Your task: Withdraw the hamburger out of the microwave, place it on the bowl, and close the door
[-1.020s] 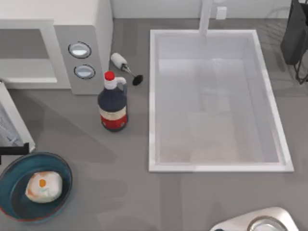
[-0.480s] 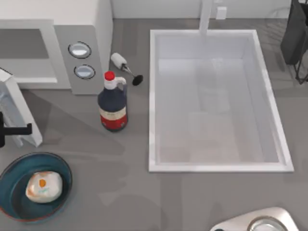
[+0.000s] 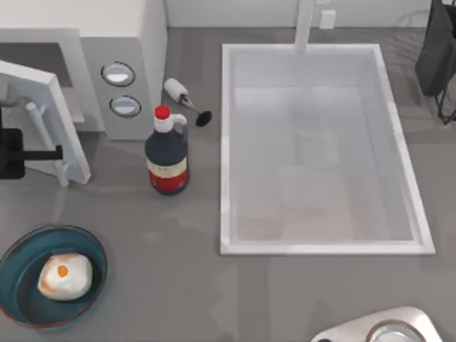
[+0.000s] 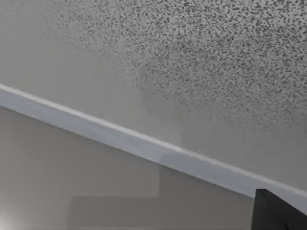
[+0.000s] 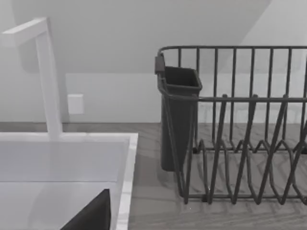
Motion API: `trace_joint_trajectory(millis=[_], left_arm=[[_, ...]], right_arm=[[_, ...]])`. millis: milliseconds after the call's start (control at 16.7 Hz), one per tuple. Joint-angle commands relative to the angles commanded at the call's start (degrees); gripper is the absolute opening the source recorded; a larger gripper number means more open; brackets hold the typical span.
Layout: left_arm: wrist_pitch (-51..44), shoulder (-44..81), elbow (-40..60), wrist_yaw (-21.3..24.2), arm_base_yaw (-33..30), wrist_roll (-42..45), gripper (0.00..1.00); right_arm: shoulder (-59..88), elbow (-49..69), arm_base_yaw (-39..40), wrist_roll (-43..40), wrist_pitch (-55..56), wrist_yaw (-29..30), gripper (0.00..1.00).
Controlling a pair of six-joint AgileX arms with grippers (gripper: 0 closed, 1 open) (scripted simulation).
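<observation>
Hamburger (image 3: 65, 276) sits in teal bowl (image 3: 14, 285), lower left of top view. Above it, my left gripper (image 3: 43, 153) at left edge, black finger pressing door (image 3: 50, 107) beside bar handle (image 3: 47, 142); cannot tell finger spread. Door half swung, angled across microwave (image 3: 121, 43) opening, upper left. Dark sauce bottle (image 3: 167, 153) stands just right of dials. Sink (image 3: 320, 149) center right. Dish rack (image 5: 240, 129) in right wrist view.
</observation>
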Motion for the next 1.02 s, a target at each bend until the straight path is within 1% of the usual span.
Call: trace_joint_trajectory(millis=[360,480,780,900,1020], left_arm=[[-0.19,0.71,0.76,-0.02,0.23,-0.01,0.00],[-0.39,4.10,4.13,-0.08,0.09,-0.07,0.00],[-1.23,17.32,18.70,-0.28,-0.41,-0.31,0.00],[-1.49,20.33,21.81,-0.33,-0.56,-0.38,0.00],[-1.55,21.03,22.53,-0.35,-0.59,-0.40,0.00]], right_arm=[[0.00,0.00,0.00,0.00,0.00,0.00,1.00],[0.00,0.00,0.00,0.00,0.00,0.00,1.00],[0.00,0.00,0.00,0.00,0.00,0.00,1.00],[0.00,0.00,0.00,0.00,0.00,0.00,1.00],[0.00,0.00,0.00,0.00,0.00,0.00,1.00]])
